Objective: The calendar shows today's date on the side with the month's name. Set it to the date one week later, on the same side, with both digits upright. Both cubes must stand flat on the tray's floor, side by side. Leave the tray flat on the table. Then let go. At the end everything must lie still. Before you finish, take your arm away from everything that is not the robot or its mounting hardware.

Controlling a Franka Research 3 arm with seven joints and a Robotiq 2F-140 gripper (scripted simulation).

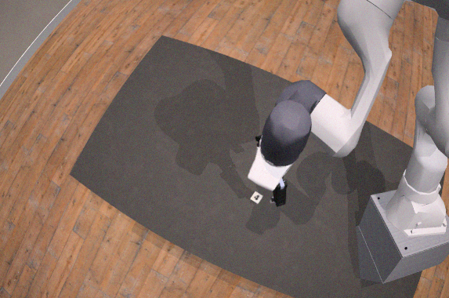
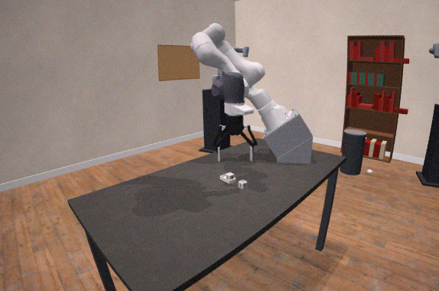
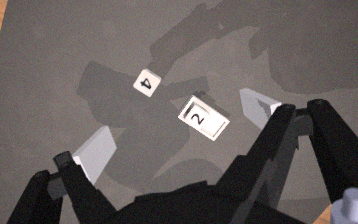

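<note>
The small white calendar tray lies flat on the dark table. One cube sits in it with a 2 on its top face; the slot beside it looks empty. A second white cube stands loose on the table a short way from the tray, with a 4 on top. My gripper is open wide and empty, hanging well above the tray and cube. In the overhead view my wrist hides the tray.
The dark table carries my grey base block at one end. A bookshelf, a dark bin and a black pedestal stand on the wooden floor beyond the table.
</note>
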